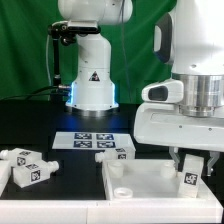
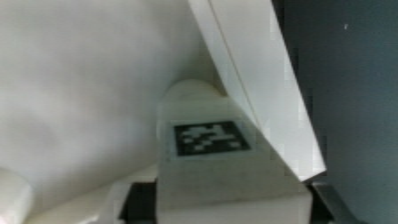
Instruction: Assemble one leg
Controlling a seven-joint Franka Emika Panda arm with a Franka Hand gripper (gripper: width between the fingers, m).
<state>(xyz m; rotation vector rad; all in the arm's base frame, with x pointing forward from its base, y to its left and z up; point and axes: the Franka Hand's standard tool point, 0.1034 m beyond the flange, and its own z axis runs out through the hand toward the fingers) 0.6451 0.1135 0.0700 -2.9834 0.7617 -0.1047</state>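
Note:
My gripper (image 1: 190, 166) is shut on a white leg (image 1: 188, 177) with a black-and-white tag, holding it over the right end of the large white rimmed panel (image 1: 135, 190). In the wrist view the leg (image 2: 210, 135) runs out from between my dark fingers (image 2: 139, 205), tag facing the camera. My gripper (image 2: 235, 208) grips it on both sides. The leg's far end lies over the panel's inner floor (image 2: 80, 90), close beside the raised rim (image 2: 249, 70). Whether it touches the panel is hidden.
Two loose legs (image 1: 28, 168) lie at the exterior view's left. One more leg lies near the marker board (image 1: 85, 139) in the middle. The robot's white base (image 1: 92, 80) stands behind, and black table shows beyond the rim (image 2: 356, 90).

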